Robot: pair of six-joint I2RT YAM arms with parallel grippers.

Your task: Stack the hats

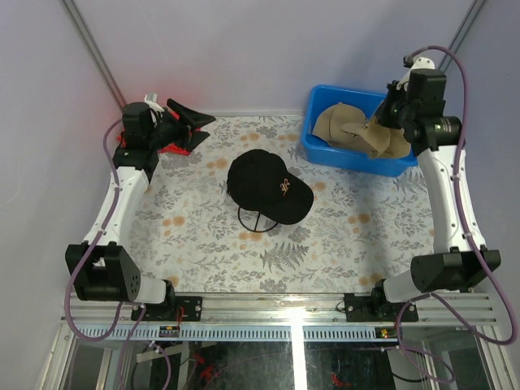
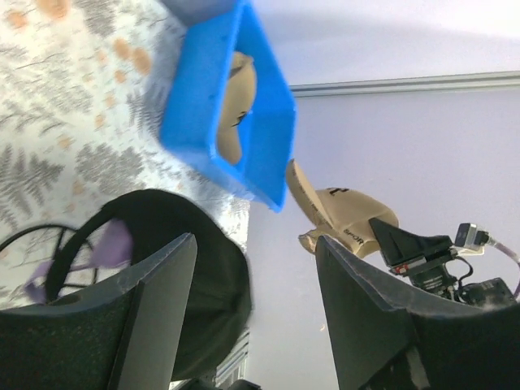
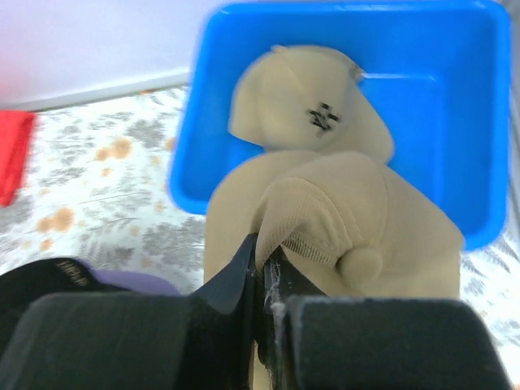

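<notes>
Counter (image 1: pixel 349 236): flat top under a white cloth with grey fern and orange flower print. Blue rectangular plastic bin (image 1: pixel 345 157) at 1 o'clock, by the back edge. Flat red folded cloth (image 3: pixel 12 154) at 10 o'clock, mostly hidden. Thin black wire-frame stand (image 1: pixel 244 221) about centre, only its lower loops visible. Slotted aluminium rail (image 1: pixel 284 313) along 6 o'clock. Pale lavender walls (image 1: pixel 244 49) behind.

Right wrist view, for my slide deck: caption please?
Right gripper shut on a tan cap near the blue bin holding another tan cap.
</notes>
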